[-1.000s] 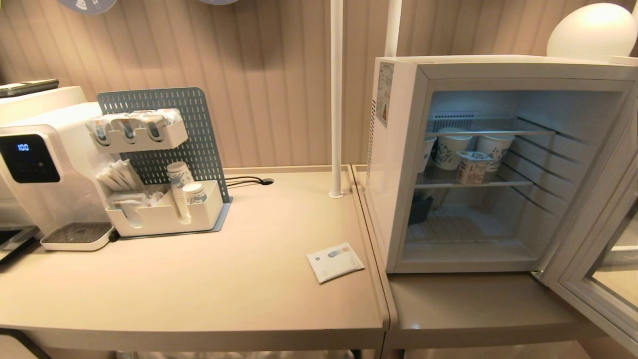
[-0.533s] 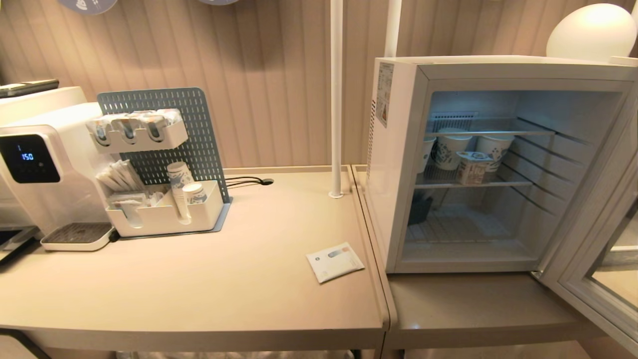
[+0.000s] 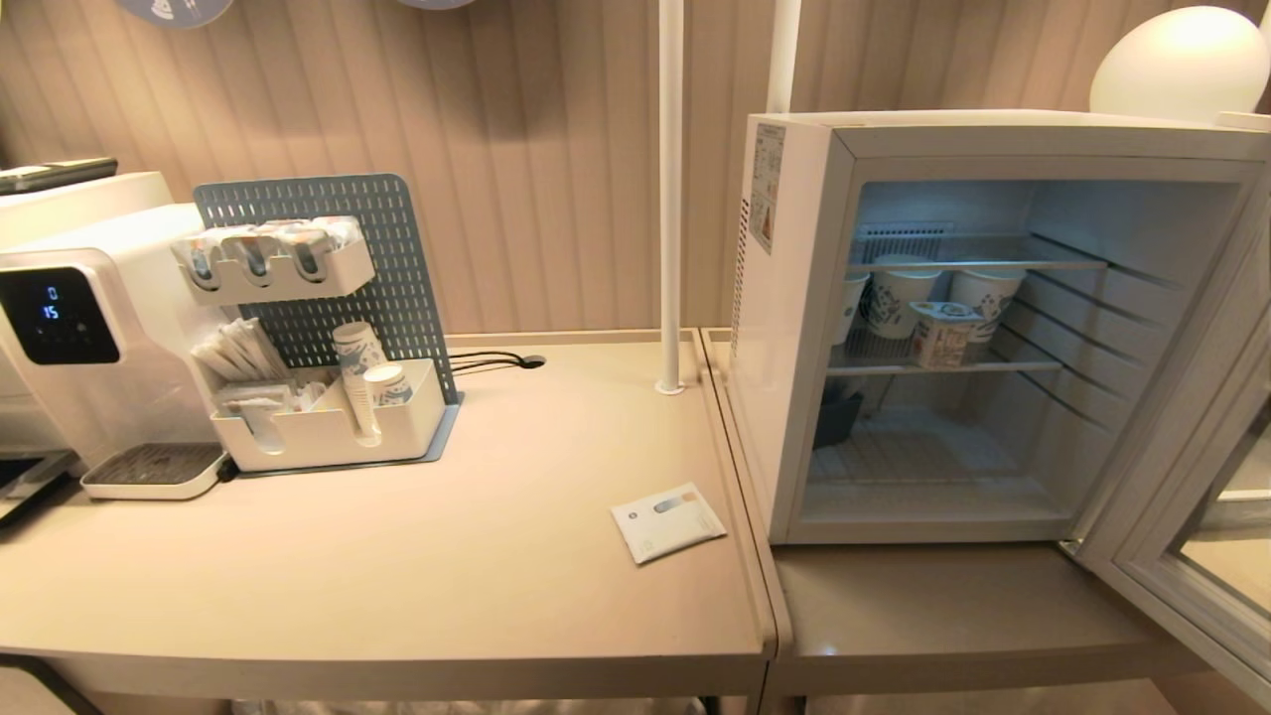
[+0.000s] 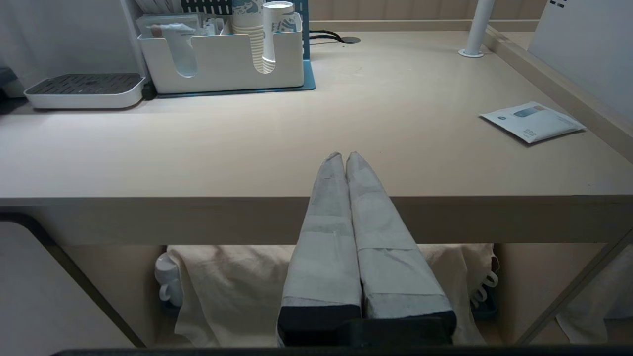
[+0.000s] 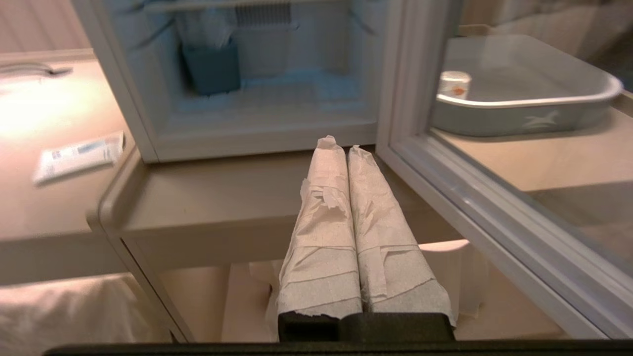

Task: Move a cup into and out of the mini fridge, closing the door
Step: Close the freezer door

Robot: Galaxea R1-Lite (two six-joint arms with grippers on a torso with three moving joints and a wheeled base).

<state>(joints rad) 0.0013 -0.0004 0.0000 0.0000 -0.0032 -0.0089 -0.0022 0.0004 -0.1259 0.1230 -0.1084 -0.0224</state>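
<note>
Between the earlier head views and this one almost nothing has shifted: the only visible change is the dark display of the water dispenser (image 3: 55, 313) at the left edge, whose lit digits read differently in each picture; now they look like "0" over "15".

The cup (image 3: 941, 335), squat and white with orange marks and a foil-like lid, stands at the front of the middle wire shelf (image 3: 1013, 365) inside the mini fridge (image 3: 794, 328), right of centre in the frame. Behind it stand taller paper cups (image 3: 899, 295) with blue print. The door (image 3: 1182, 556) hangs wide open at the lower right. In the right wrist view a second small white cup with an orange mark (image 5: 455, 84) shows through the door's glass, sitting in a grey tray (image 5: 524, 111) with a white figure on its side.

A white sachet (image 3: 667, 522) with small blue print, too small to read, lies on the desk (image 3: 397, 576) near the fridge. A label on the fridge's side is also unreadable.

The left end effector (image 4: 344, 157) is closed and empty, hanging before the desk's front edge. The right end effector (image 5: 336, 146) is closed and empty too, level with the ledge below the fridge opening.
</note>
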